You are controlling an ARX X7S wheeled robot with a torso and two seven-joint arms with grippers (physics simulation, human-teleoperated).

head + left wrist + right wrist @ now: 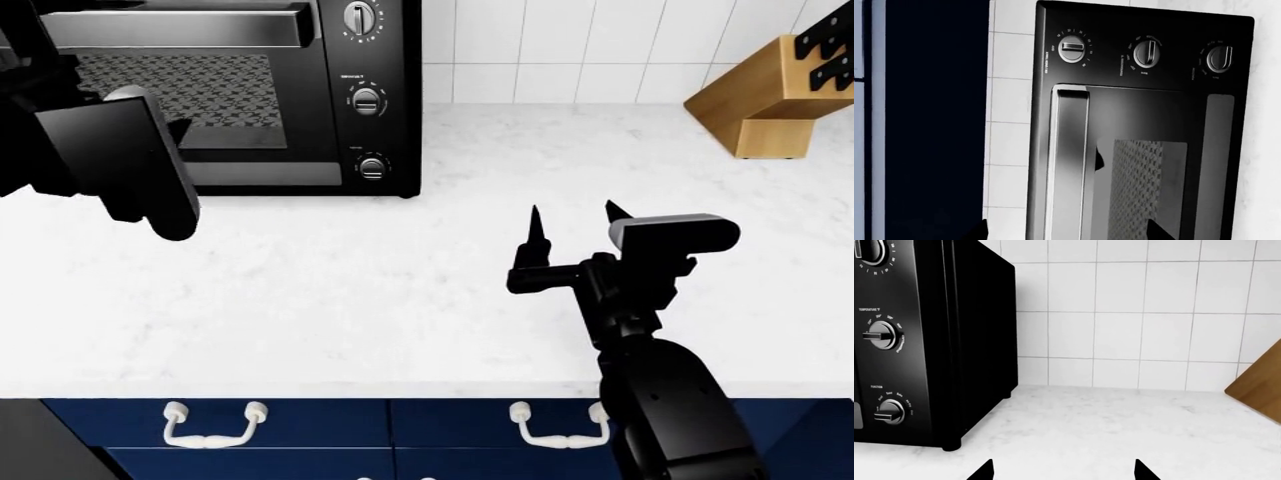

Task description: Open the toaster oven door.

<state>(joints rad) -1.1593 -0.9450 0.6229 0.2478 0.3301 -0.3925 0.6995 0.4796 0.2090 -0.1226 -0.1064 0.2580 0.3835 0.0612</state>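
White square tiles back a pale marbled table (347, 290), and the toaster oven (334, 40) stands at the rear of it, against that tiled wall, with its glossy black side panel turned toward the wooden knife block (781, 95), which sits well apart from it along the same wall. On the oven's front, the door (174, 95) lies flush in its frame, shut: its bar handle (167, 28) runs along the upper long edge, a grey strip (260, 173) along the lower one, and a mesh-patterned rack shows through the glass. Three round knobs (366, 100) stack in a column just beside the door, on the side nearer the knife block. The left end effector (1067, 227) hangs in front of the door, not touching it in the left wrist view, where only its two dark fingertips show, spread apart with the handle and window visible between them; in the head view the left arm's dark body covers part of the door's far side. The right end effector (571, 222) hovers over bare table, away from the oven toward the knife block, its two pointed fingers (535, 232) parted and holding nothing. Navy cabinet fronts with white handles (211, 424) run below the table's near edge.
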